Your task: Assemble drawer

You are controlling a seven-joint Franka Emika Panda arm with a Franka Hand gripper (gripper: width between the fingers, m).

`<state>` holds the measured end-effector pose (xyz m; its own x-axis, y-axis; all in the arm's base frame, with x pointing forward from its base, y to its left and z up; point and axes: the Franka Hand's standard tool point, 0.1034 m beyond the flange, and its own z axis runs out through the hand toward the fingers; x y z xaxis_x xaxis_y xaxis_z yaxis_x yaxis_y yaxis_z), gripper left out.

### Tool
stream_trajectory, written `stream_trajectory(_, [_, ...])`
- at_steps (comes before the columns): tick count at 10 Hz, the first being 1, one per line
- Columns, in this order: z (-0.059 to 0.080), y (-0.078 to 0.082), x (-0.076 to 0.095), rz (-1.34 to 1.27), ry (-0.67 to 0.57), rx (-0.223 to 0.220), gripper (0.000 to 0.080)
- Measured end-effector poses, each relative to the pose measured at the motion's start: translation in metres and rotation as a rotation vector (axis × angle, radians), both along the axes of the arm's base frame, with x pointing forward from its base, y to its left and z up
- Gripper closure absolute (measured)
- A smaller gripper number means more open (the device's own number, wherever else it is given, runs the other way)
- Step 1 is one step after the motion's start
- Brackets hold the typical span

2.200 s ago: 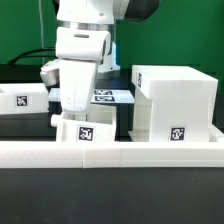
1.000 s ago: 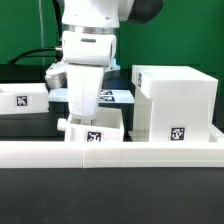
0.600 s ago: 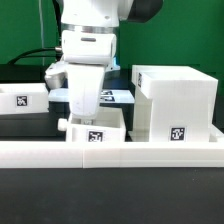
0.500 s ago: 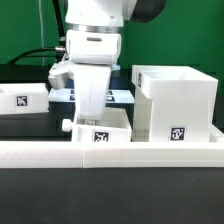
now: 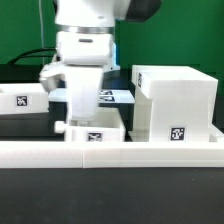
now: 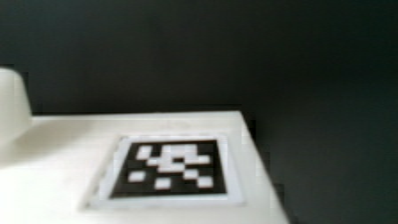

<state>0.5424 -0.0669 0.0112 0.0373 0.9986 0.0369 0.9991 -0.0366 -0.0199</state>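
Observation:
A small white drawer tray [image 5: 108, 133] with a side knob and a marker tag stands behind the low wall, close beside the big white casing [image 5: 178, 100]. My gripper [image 5: 88, 112] reaches down into this tray. Its fingers are hidden by the tray wall and the hand, which is blurred, but the tray follows the hand as if held. The wrist view shows only a white surface [image 6: 63, 150] with a marker tag [image 6: 169, 168] against a dark ground, and no fingers. A second tagged tray [image 5: 22, 101] lies at the exterior view's left.
The long low white wall [image 5: 110, 156] runs across the front. The marker board [image 5: 114, 97] lies flat behind the arm, next to the casing. A green backdrop and dark cables are at the back.
The arm and the small tray shifted toward the exterior view's right, nearer the casing, then slightly back left. The hand is now motion-blurred.

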Motion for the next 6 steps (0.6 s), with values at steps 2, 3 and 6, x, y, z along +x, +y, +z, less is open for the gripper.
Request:
stream_trajectory(2, [-0.001,0.000,-0.001,0.011,0.002,0.018,0.0758])
stream_trajectory(3, [-0.001,0.003,0.000,0.024,0.002,0.017,0.0758])
stream_trajectory(6, [-0.003,0.018,0.004,0.074,0.002,0.011,0.0758])
